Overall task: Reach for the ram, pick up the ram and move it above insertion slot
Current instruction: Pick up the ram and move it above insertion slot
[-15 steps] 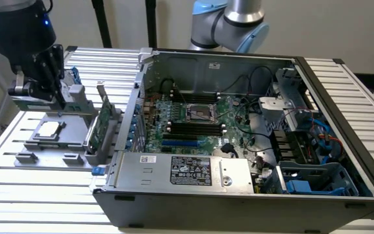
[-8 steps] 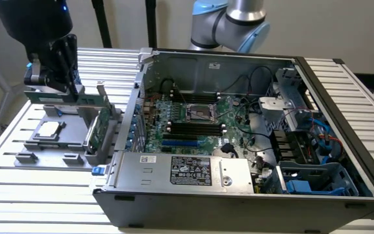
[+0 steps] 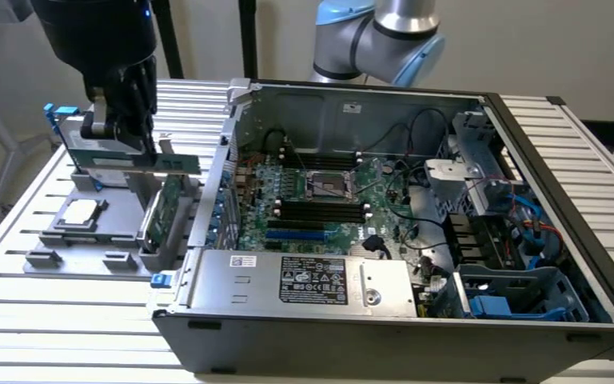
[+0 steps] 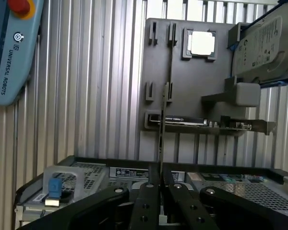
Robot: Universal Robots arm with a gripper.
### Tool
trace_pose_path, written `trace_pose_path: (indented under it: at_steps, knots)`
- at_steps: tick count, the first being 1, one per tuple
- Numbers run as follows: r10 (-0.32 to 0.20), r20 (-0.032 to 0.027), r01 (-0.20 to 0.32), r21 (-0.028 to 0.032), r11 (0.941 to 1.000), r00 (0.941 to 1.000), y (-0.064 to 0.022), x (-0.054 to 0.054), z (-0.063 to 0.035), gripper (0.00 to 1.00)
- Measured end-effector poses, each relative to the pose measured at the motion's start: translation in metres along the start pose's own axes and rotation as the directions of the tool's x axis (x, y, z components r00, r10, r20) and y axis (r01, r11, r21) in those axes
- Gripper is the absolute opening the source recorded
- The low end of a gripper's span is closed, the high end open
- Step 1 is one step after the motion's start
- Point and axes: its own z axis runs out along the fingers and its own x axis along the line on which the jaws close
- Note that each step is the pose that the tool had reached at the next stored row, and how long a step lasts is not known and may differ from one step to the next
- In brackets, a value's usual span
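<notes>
Ram [image 4: 161,139]: thin edge-on stick, pinched between gripper [image 4: 159,191] fingers, held above grey holder [image 4: 182,72]. Judged light, stiff, fragile at chips and contacts. Best gripped on bare long edges, near mid-length, squarely, to prevent twisting.

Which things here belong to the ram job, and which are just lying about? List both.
Job:
ram, edge-on in line with the gripper
memory slots in the open case

Lying about:
hard drive
processor
bracketed card
grey fixture under them
teach pendant
</notes>
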Motion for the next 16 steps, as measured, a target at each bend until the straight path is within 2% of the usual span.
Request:
trace_pose_path:
  at_steps: [9, 16]
  knots:
    - [-0.001, 0.0151, 0.001, -0.0011, 1.0000, 0.9999, -0.0365, 0.000, -0.0022, 0.14]
    - [-0.001, 0.0224, 0.001, -0.0023, 1.0000, 0.9997, -0.0659, 0.000, -0.0034, 0.14]
